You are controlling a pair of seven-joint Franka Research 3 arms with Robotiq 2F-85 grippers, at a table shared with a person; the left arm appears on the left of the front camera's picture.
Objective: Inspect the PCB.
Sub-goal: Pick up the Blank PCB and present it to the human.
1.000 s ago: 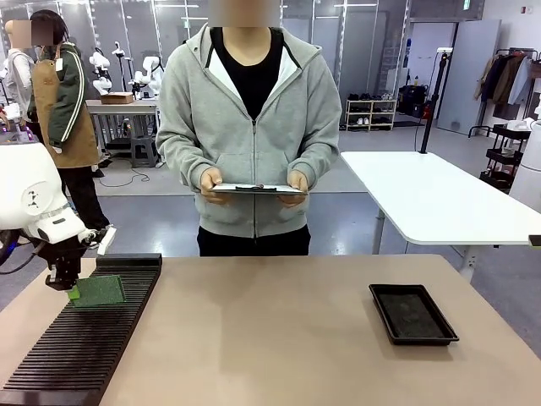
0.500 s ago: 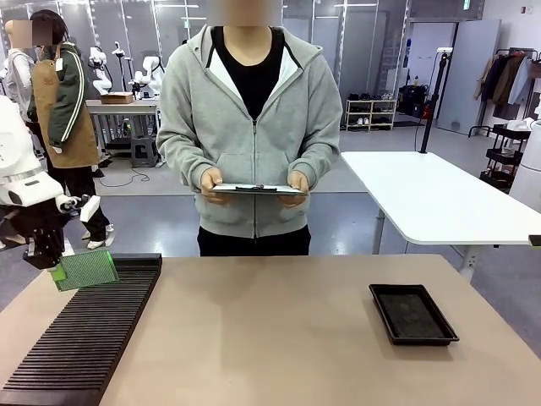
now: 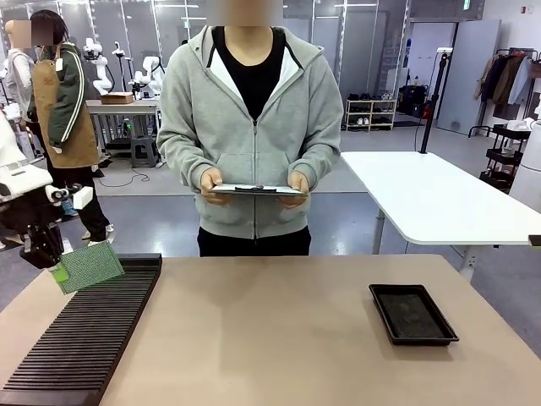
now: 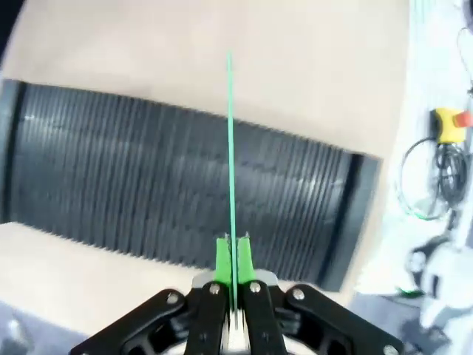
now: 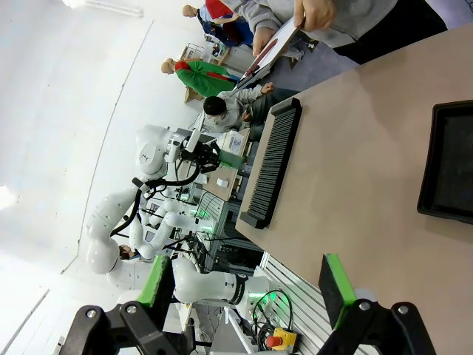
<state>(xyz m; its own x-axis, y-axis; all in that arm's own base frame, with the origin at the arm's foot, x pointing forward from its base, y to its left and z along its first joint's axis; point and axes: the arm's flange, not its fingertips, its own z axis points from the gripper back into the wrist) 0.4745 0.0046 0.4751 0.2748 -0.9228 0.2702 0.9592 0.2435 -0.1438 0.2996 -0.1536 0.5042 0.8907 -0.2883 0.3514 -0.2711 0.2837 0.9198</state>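
The PCB (image 3: pixel 87 266) has come up out of the black slotted rack (image 3: pixel 93 330). A second ago it stood low and upright at the rack's far end. Half a second ago I had raised it and drawn it toward my left edge of the table (image 3: pixel 270 338). Now it hangs there, tilted, with its speckled green face turned toward the front camera.

I take this to mean the board is still being lifted for a look, before the inspection itself can begin. It has travelled no part of the way to the black tray (image 3: pixel 414 340), which sits well apart on my right side of the table.

My left gripper (image 3: pixel 57 271) is clenched on the PCB's lower left corner. In the left wrist view the green pads (image 4: pixel 222 259) pinch the board edge-on, and it runs straight up from them as a thin green line above the rack. That view is smeared, and in the front view the board's lower corner overlaps the rack's rim, so I cannot say for certain that it hangs clear.

My left arm enters from the picture's left edge, wrist bent over and fingers angled down.

My right gripper (image 5: pixel 247 285) is spread wide with nothing between its fingers, looking along the table from off to the side.

Across the table, the person holds a clipboard (image 3: pixel 258 189) level in both hands.
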